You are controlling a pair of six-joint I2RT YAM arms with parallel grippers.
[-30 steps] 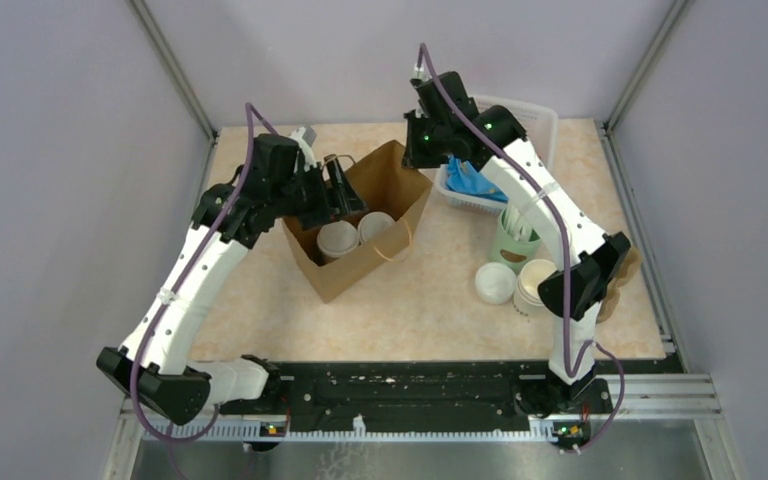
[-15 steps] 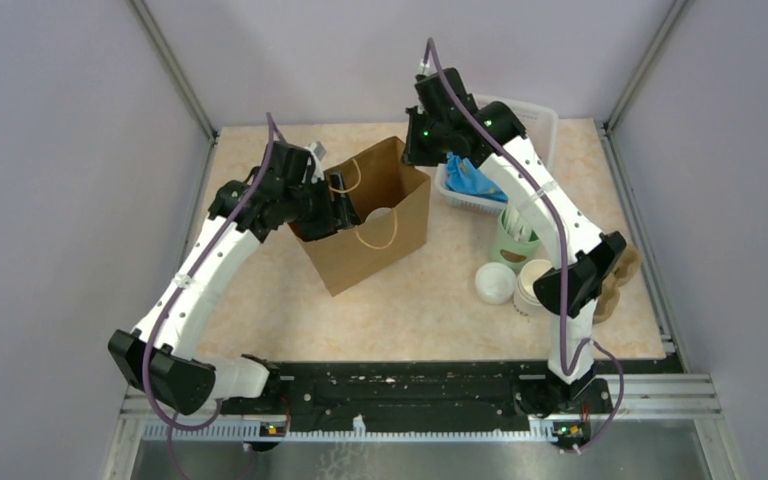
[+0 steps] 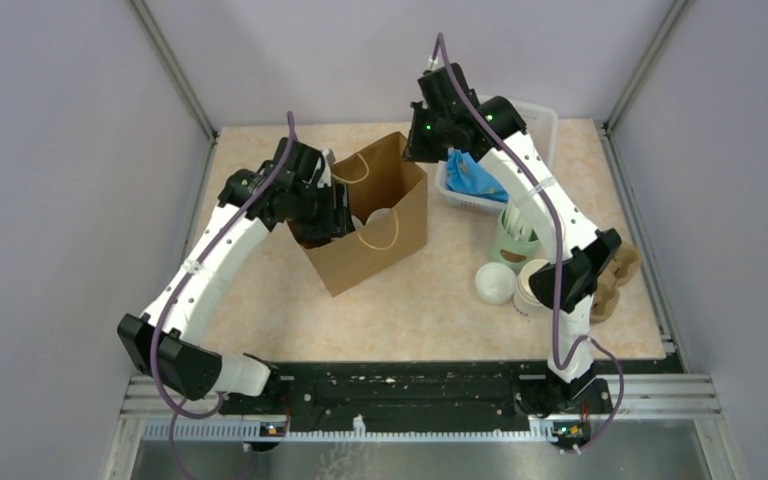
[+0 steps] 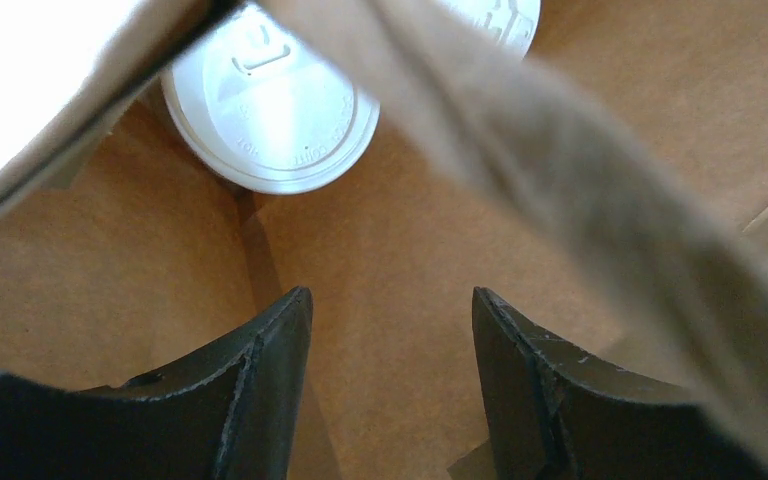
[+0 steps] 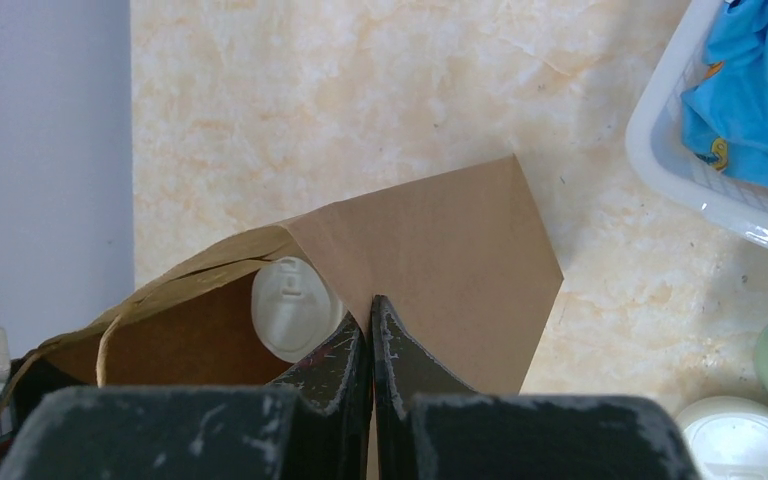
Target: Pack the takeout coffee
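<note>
Holds left gripper [image 4: 390,300] spread and empty inside paper bag [image 3: 360,265], just short of upright takeout coffee [image 4: 270,110]; pinches bag rim with right gripper [image 5: 370,305].

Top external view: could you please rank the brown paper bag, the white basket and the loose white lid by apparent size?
1. brown paper bag
2. white basket, though partly hidden
3. loose white lid

Brown, white and cream, one spot of blue
The paper bag [image 3: 360,265] is plain kraft brown; the takeout coffee [image 4: 270,110] inside shows a white lid. The counter [image 3: 440,300] is cream, marbled with pale orange. A white basket [image 3: 545,118] holds bright blue cloth [image 3: 475,178], and the left claw [image 4: 390,300] and right claw [image 5: 368,310] are black. The walls [image 3: 60,150] are lilac.
</note>
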